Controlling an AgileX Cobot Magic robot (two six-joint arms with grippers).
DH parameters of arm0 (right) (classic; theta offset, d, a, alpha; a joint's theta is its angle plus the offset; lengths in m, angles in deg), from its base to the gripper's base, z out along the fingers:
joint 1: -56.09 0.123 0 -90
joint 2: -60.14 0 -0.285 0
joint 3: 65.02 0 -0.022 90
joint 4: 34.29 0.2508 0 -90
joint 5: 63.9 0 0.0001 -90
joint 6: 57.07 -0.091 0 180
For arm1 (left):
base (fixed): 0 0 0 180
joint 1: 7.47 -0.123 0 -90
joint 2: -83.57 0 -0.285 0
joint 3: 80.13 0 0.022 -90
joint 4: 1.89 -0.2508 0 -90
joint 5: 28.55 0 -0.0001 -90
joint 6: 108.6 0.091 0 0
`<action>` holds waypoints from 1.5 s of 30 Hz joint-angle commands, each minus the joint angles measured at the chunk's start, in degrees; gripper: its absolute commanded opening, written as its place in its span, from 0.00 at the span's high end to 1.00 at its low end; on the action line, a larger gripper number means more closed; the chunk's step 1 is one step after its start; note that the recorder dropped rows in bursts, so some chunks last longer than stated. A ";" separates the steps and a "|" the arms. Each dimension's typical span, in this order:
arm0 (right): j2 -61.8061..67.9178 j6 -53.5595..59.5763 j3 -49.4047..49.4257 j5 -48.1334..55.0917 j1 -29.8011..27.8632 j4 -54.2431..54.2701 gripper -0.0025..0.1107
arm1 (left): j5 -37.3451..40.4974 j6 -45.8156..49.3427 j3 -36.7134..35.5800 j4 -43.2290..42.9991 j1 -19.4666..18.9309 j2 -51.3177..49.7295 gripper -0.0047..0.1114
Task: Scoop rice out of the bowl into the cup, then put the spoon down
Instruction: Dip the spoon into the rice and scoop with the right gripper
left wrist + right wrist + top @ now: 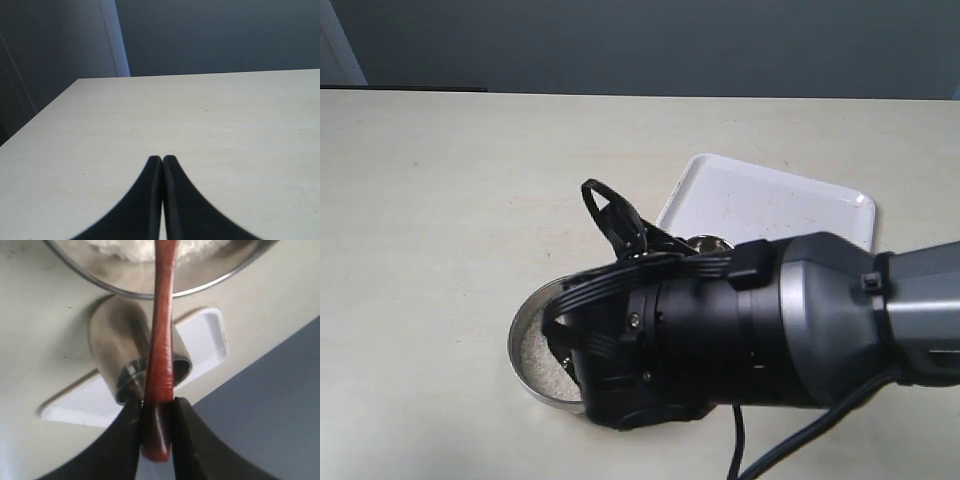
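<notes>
While the spoon (pixel 161 330) is reaching out over the bowl (pixel 145 296), we are gripping it at the very tail of its handle, with the right end effector (pixel 157 407) pinching the wood from both sides. Its scooping end is running out of the wrist picture above the rice (pixel 135 250), so we cannot tell whether it is carrying any grains.

We are judging the spoon to be light and stiff, with a smooth finish that may be slippery. Held this far back, it could be pivoting between the pads under any sideways load, so a grip nearer mid-handle would be giving us more control. The rice looks loose and dry; we are expecting it to pour freely and to spill at the slightest tilt.

The cup (pixel 112 340) is standing just beside the bowl, under the line of the handle. Its mouth is narrow, and we are guessing it is light enough to tip if nudged. A white tray (pixel 770 205) is lying beyond the cup from the bowl; whether the cup is resting on its edge or on the tabletop (pixel 440 200), we cannot tell.

Well apart from the bowl, the left end effector (pixel 162 160) is hanging over bare tabletop with its fingers pressed together on nothing.
</notes>
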 commanded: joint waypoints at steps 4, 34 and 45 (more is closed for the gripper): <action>0.05 0.89 -1.97 1.61 -0.01 3.13 0.98 | -0.74 -0.26 0.14 0.07 0.39 0.28 0.96; 0.05 -2.79 -12.67 7.96 -10.14 28.97 0.98 | -0.74 -0.26 0.14 -0.03 0.40 0.28 0.96; -0.87 -3.27 -13.40 7.96 -10.33 33.73 0.98 | -0.74 -0.26 0.14 -0.03 0.40 0.28 0.96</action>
